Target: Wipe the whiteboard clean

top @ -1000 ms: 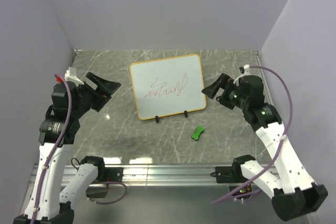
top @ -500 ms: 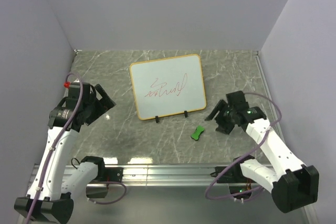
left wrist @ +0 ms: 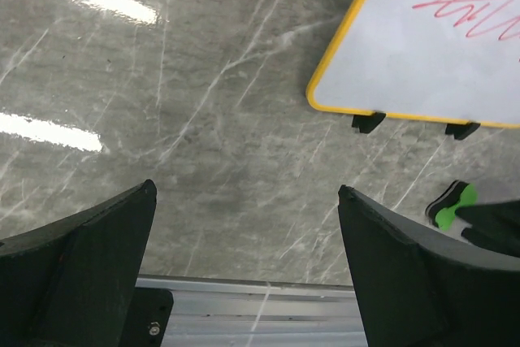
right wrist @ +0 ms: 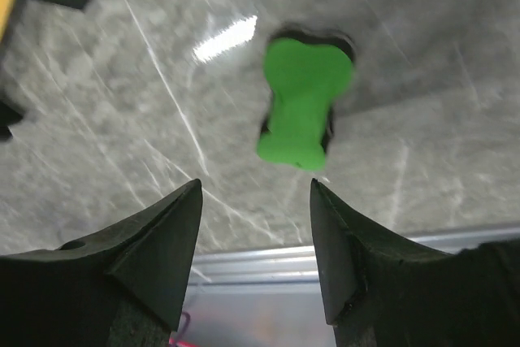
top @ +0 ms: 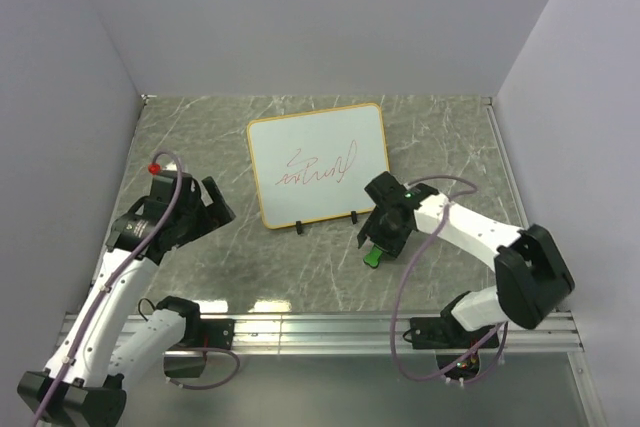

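1. The right end effector (right wrist: 253,190) hangs low over the table (top: 450,137). Its jaws stand partly apart with nothing between them.
2. The green eraser (right wrist: 302,107) lies flat on the table just ahead of those fingertips and a little to the right of the gap. It is not yet gripped.
3. The eraser's long axis runs roughly straight away from the end effector with a slight tilt. I judge that a short push forward would let the jaws close across its narrow waist.
4. The whiteboard (top: 290,137) lies beyond the right end effector (top: 376,244) and to its left, and the eraser (top: 373,257) is near its front edge. The red scribble (top: 320,171) is unwiped.
5. The left end effector (left wrist: 245,193) is wide open and empty. From it, the whiteboard (left wrist: 422,62) sits ahead and to the right, with the eraser (left wrist: 452,205) well apart at the far right.
6. The right arm is plainly the nearer one to the eraser.
7. Only the right wrist view shows the bare gap between the jaws. From above, the arm covers only the far end of the eraser.
8. The left wrist view shows the board's two black feet (left wrist: 367,122), and the overhead view alone shows the whole board.
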Robot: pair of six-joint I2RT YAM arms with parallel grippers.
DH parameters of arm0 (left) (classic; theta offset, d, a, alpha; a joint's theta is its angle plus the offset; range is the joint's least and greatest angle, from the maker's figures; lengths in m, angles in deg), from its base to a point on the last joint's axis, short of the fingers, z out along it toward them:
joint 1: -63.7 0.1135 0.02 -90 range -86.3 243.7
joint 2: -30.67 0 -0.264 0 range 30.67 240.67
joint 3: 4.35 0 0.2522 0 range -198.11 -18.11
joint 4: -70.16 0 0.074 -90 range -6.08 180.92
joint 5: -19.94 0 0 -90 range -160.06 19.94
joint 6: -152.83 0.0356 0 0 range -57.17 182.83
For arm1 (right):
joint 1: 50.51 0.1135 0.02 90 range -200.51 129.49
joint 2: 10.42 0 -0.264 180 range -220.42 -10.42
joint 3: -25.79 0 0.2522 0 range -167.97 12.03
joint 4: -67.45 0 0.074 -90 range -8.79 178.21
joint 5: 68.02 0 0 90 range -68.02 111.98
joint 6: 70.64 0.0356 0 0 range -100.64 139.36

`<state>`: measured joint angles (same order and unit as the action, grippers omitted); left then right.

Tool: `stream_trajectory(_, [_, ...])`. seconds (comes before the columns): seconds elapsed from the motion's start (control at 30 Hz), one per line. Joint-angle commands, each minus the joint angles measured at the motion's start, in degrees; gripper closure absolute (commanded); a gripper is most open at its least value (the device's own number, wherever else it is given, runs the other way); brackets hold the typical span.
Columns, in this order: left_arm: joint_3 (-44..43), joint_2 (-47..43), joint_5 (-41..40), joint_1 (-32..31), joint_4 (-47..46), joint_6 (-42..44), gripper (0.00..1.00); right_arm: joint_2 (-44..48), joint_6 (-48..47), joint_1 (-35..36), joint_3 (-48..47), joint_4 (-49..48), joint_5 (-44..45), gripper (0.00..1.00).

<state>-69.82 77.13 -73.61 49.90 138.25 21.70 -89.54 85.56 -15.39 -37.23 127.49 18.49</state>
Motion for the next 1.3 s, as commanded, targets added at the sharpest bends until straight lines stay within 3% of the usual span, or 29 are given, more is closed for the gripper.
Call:
stream_trajectory(0.0, [-2.25,0.65,-2.95,-2.45,-2.12,2.71,0.01,-3.76,2.98,0.83,-3.48,-0.75,4.79,0.37])
stream_trajectory(0.13, [-3.93,1.27,-3.83,-5.35,-2.29,3.77,0.01,-8.33,2.54,0.92,-6.72,1.17,6.82,0.37])
stream_trajectory(0.4, [-3.32,2.23,-3.48,-5.97,-3.09,4.03,0.01,-8.52,1.66,0.92,-8.93,4.87,10.43,0.37])
stream_trajectory(0.8, [-3.58,1.80,-2.95,-6.06,-2.21,3.16,0.01,-9.13,-0.01,1.01,-0.50,-1.72,8.94,0.41])
stream_trajectory(0.9, [-4.11,1.71,-3.57,-6.06,-1.24,2.54,0.01,-9.39,-0.63,1.01,1.00,-3.12,8.94,0.49])
stream_trajectory(1.27, [-3.05,0.38,-3.39,-5.97,-0.01,0.34,0.01,-6.23,-5.28,0.92,-3.21,-1.02,9.64,0.95])
